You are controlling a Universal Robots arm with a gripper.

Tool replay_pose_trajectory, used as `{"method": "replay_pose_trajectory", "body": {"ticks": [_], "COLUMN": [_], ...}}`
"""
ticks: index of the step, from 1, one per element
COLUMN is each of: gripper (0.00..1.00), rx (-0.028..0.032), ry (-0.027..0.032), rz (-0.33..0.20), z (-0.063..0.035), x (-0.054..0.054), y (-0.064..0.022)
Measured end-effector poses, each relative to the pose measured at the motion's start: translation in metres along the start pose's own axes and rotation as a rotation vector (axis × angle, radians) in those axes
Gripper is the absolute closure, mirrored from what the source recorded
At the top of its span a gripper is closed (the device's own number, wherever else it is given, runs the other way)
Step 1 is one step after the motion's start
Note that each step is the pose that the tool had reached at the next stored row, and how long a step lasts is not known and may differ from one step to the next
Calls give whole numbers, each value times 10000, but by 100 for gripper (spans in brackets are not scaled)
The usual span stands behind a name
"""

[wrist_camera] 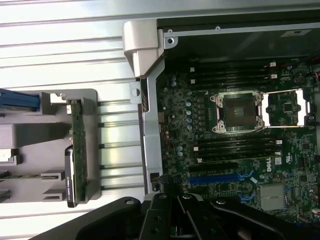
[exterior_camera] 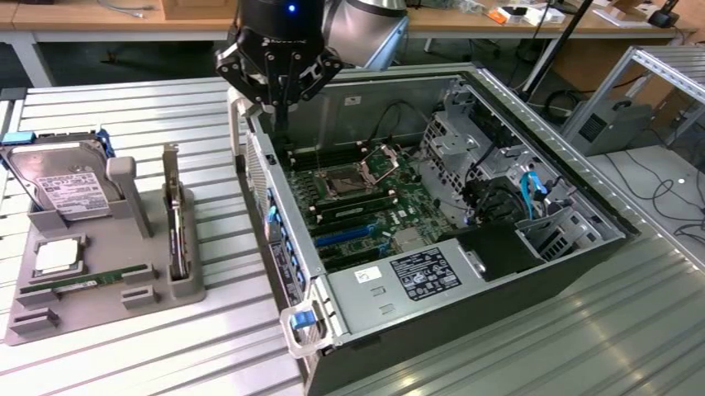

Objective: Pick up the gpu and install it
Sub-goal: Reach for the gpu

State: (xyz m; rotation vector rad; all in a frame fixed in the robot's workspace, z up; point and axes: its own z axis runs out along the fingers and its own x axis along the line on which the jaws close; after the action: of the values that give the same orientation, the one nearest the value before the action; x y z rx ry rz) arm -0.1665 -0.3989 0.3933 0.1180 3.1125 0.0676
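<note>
Robot arm (exterior_camera: 369, 29): grey wrist segment enters at the exterior view's upper edge. The black pincer (exterior_camera: 281, 101) points straight down, its fingers (wrist_camera: 161, 220) pressed fully together with dark linkage bars converging toward the tips.

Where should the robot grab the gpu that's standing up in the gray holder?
Probably by its top edge, straight down from above, pinching the two flat faces. The gpu stands on edge in a slot of the gray holder, so only its thin upper part is free.
</note>
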Motion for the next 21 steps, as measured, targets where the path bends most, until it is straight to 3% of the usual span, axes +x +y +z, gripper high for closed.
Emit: {"method": "replay_pose_trajectory", "body": {"ticks": [21], "gripper": [89], "rx": [0], "ry": [0], "rz": [0], "z": [-4], "x": [158], "y": [-12]}}
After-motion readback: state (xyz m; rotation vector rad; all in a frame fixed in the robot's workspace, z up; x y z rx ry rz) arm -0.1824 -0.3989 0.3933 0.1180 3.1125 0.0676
